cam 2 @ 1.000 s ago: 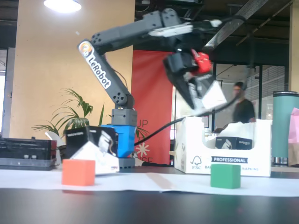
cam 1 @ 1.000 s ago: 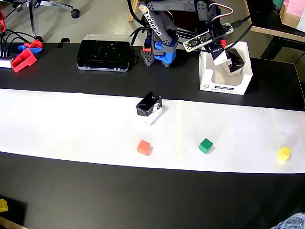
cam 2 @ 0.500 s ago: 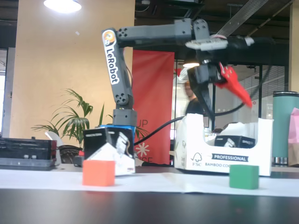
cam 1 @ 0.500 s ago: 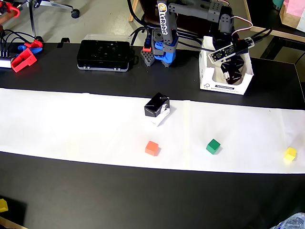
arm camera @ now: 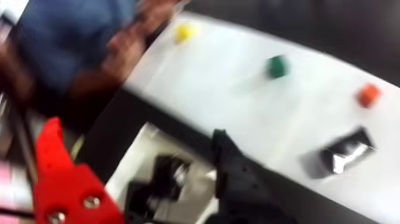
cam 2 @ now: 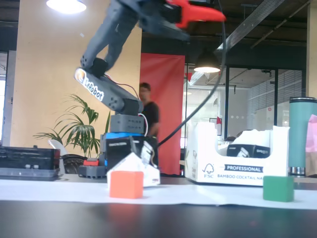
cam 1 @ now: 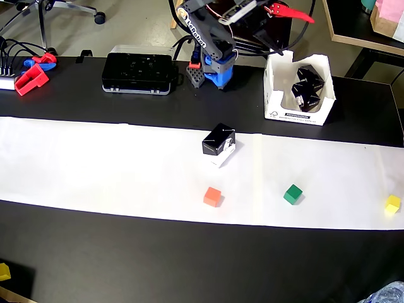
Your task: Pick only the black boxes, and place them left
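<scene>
One black box (cam 1: 219,140) stands tilted on the white paper strip (cam 1: 95,164), behind the orange cube in the fixed view (cam 2: 119,148), and shows blurred in the wrist view (arm camera: 348,152). Several more black boxes (cam 1: 306,88) lie in the white cardboard tray (cam 1: 297,117), also seen in the fixed view (cam 2: 247,150) and the wrist view (arm camera: 166,173). My gripper (cam 1: 293,28) hangs high above the tray's far edge. Its red finger (arm camera: 53,167) and black finger (arm camera: 232,167) stand wide apart with nothing between them.
An orange cube (cam 1: 213,196), a green cube (cam 1: 292,194) and a yellow cube (cam 1: 392,204) sit on the paper strip. A black case (cam 1: 139,72) and red and blue parts (cam 1: 31,72) lie at the back left. The arm's base (cam 1: 218,69) stands left of the tray.
</scene>
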